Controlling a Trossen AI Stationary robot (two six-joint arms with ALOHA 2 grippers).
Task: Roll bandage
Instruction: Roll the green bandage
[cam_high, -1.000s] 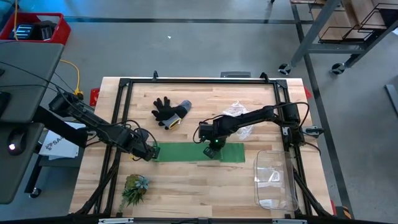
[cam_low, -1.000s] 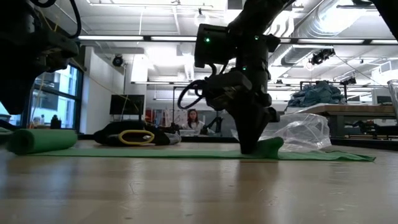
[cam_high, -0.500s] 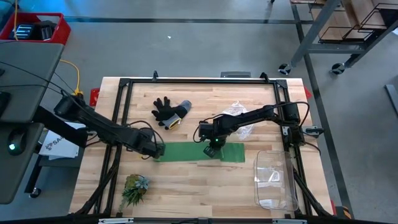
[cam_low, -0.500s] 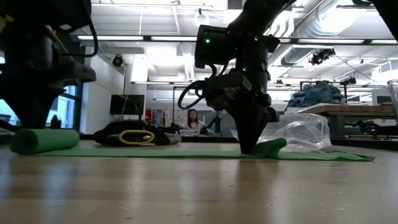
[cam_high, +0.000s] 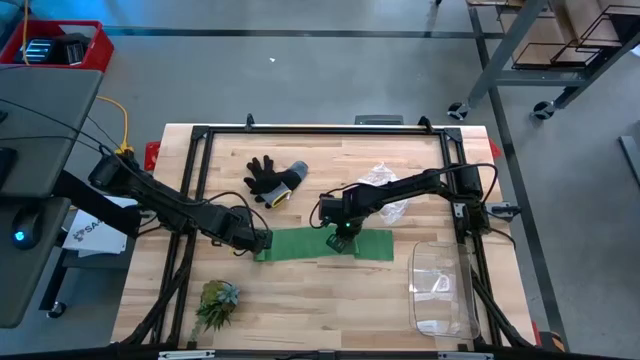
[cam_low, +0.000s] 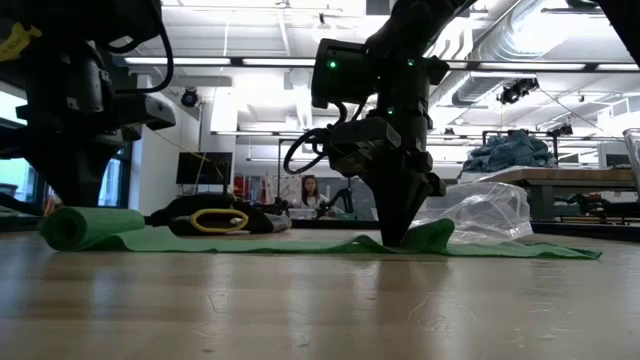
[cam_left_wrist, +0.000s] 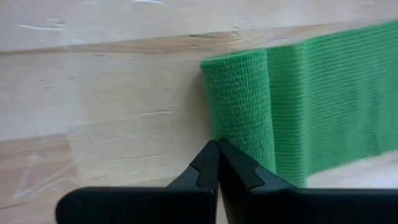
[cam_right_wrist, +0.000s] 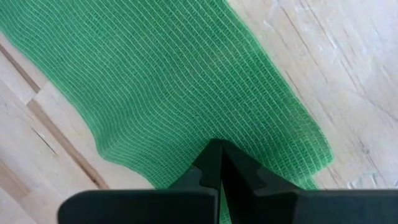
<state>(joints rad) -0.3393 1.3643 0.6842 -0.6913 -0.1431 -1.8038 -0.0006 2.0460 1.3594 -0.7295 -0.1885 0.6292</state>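
Bandage (cam_high: 325, 246) lies flat across the middle of the surface (cam_high: 300, 300), green strip running left to right. Its left end is already wound into a short roll (cam_low: 75, 226); the rest is still unrolled.

Right hand (cam_high: 338, 240) stands tip-down on the strip near its middle, fingers fully closed, gripping nothing. Judged purpose: a pin, holding the fabric in place so the roll can travel toward it without dragging the strip. Low view shows a small ruck of fabric raised just beside the tip.

Left hand (cam_high: 262, 243) sits at the rolled end, fingers pressed together, nothing held. In the left wrist view the closed tips meet at the roll's outer side, touching or just short of it; cannot tell which. Looks placed to push the roll along.

Glove (cam_high: 272, 179) and plastic bag (cam_high: 385, 190) lie behind the strip, plant tuft (cam_high: 217, 303) in front, clear container (cam_high: 440, 288) at right; all apart from the bandage.
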